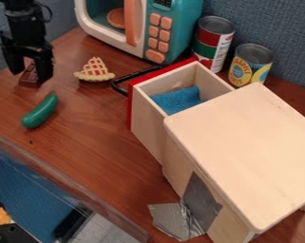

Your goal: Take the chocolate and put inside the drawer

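The drawer (146,124) is open, the chocolate (30,79) is at the hand (29,75), whose clamping cannot be determined, well apart from the drawer; transfer and release inside remain.

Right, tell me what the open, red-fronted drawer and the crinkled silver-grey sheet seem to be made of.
The drawer looks like smooth, matt wood or plywood, given its pale tan walls; its front seems painted red. The sheet is probably duct tape, perhaps foil: it shows creases and a dull metallic sheen.
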